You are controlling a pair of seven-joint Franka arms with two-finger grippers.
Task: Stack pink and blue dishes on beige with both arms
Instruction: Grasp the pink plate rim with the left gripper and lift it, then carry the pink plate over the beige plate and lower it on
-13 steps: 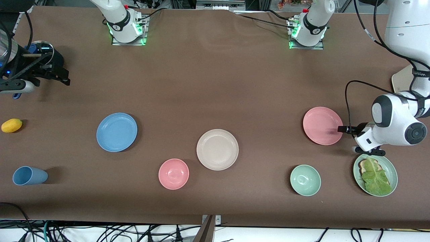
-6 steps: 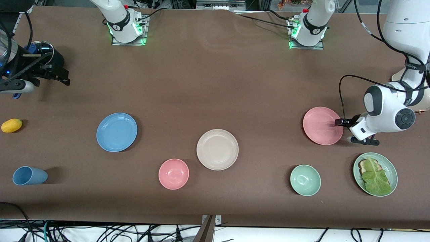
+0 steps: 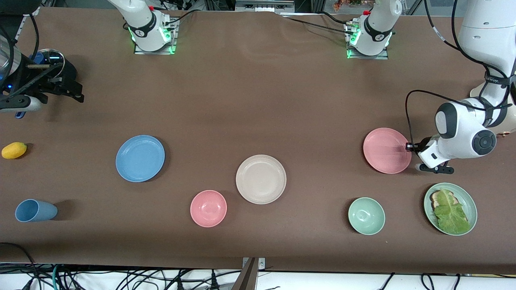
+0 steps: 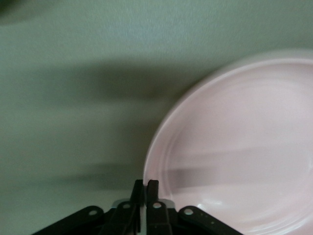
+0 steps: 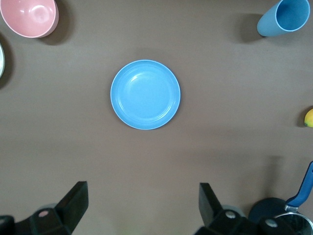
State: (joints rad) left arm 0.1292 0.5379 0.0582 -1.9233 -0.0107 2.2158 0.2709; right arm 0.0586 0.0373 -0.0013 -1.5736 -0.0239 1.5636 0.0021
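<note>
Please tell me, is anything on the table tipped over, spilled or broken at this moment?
Only the blue cup is odd: it lies on its side near the right arm's end. The pink plate, blue plate and beige plate sit flat; nothing looks spilled or broken.

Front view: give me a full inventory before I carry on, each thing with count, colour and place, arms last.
pink plate: 1, pink, on the table toward the left arm's end
blue plate: 1, blue, toward the right arm's end
beige plate: 1, cream-beige, mid-table, bare
pink bowl: 1, pink, beside the beige plate, nearer the front camera
green bowl: 1, pale green, nearer the camera than the pink plate
green plate: 1, pale green, holding lettuce on bread, beside the green bowl
blue cup: 1, blue, on its side, nearer the camera than the blue plate
yellow fruit: 1, yellow, at the right arm's end
left gripper: fingers shut at the pink plate's rim
right gripper: open, high over the table with the blue plate in its wrist view
</note>
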